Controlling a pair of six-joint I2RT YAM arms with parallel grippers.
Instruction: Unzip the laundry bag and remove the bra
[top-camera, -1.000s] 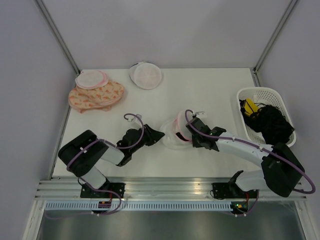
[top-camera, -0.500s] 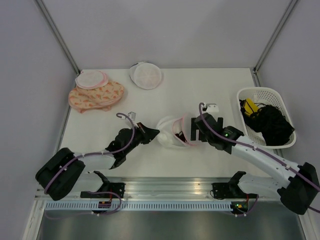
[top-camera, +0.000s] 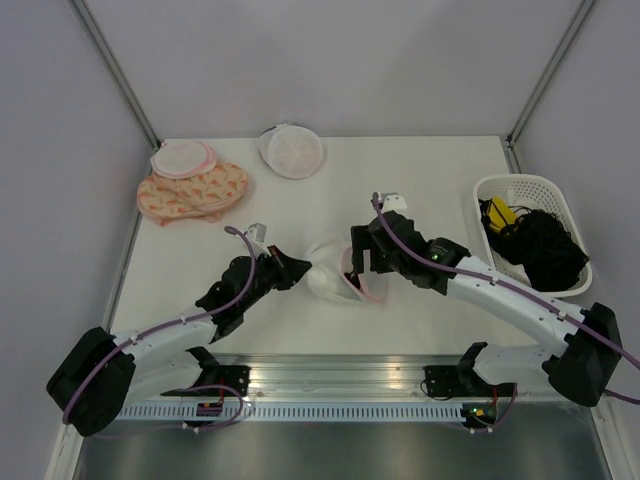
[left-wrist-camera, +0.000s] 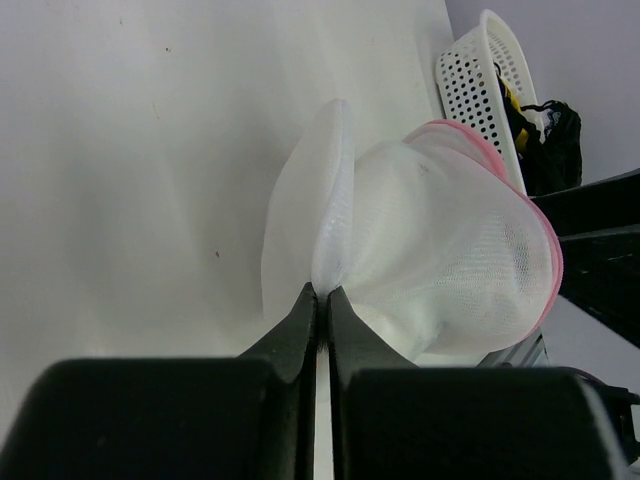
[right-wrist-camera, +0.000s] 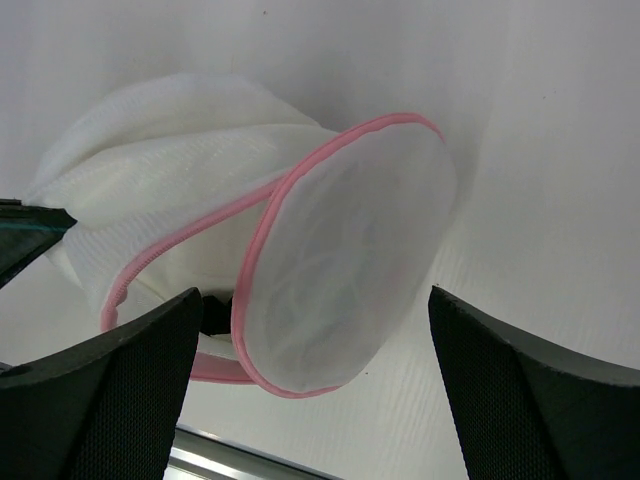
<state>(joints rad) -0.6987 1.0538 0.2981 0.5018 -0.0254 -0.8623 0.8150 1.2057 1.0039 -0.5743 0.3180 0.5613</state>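
Observation:
The laundry bag (top-camera: 328, 276) lies mid-table, a white mesh clamshell with a pink zipper rim (right-wrist-camera: 262, 225), its two domed halves gaping apart. My left gripper (top-camera: 300, 268) is at its left side, shut on a pinch of the white mesh (left-wrist-camera: 322, 290). My right gripper (top-camera: 358, 266) hovers over the bag's right side, wide open, with the pink-rimmed lid half (right-wrist-camera: 345, 250) between its fingers (right-wrist-camera: 120, 400) and untouched. A small dark patch of the bra shows in the gap between the halves.
A white basket (top-camera: 520, 183) of dark cloths and a yellow item stands at the right edge and also shows in the left wrist view (left-wrist-camera: 470, 80). At the back are a plain white round case (top-camera: 291, 150) and a pink-edged case (top-camera: 183, 158) on orange patterned cloth (top-camera: 195, 192).
My right gripper let go of the bag, opened wide and drew back over its right side. My left gripper closed on the mesh, and the bag has shifted slightly left.

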